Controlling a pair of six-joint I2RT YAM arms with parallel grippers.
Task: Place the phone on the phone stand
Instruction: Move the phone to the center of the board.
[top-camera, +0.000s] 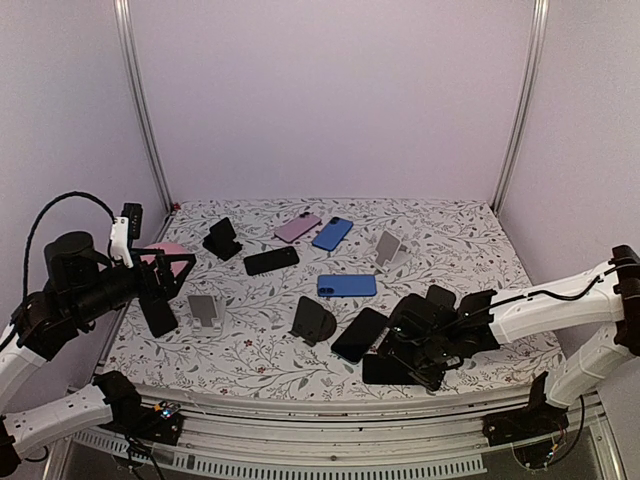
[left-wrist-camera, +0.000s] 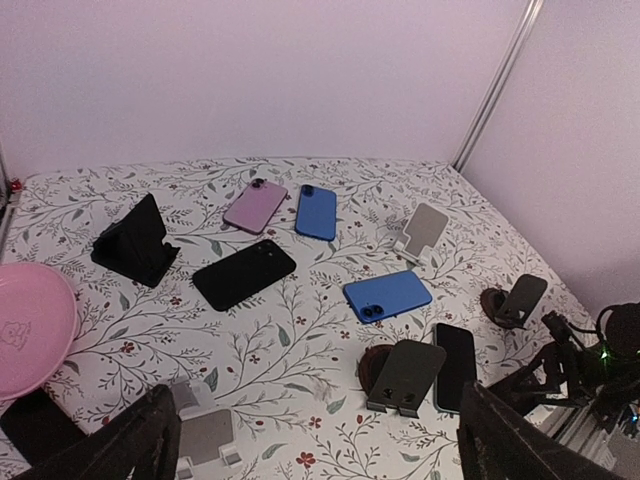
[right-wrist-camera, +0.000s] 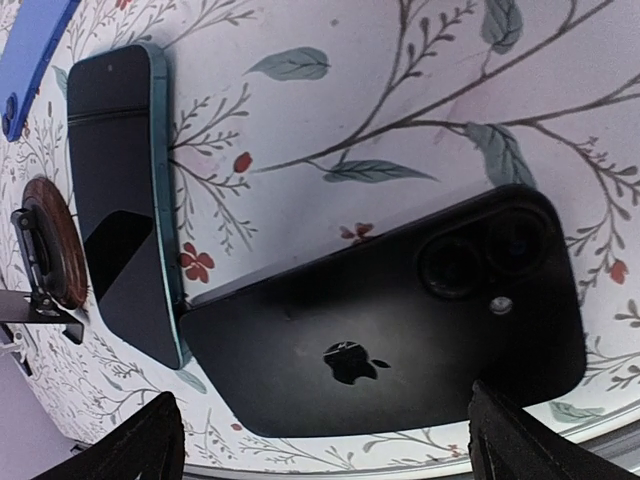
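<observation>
When I count what lies on the flowery table, I find seven phones and five stands. One pink phone and one blue phone lie side by side at the far end. One black phone lies near them, another lies at the left, and a second blue phone lies in the middle. Two more dark ones lie at the near edge: a face-up phone and a near black phone with its back up, meeting at a corner. My right claw hangs just over that near black phone, spread wide, holding nothing. My left claw is spread wide too, at the left side, holding nothing. The stands are one black stand, one tall grey stand, one small grey stand, a dark stand and a second dark stand, both with round feet. All seven phones lie flat. One pink plate sits at the left.
</observation>
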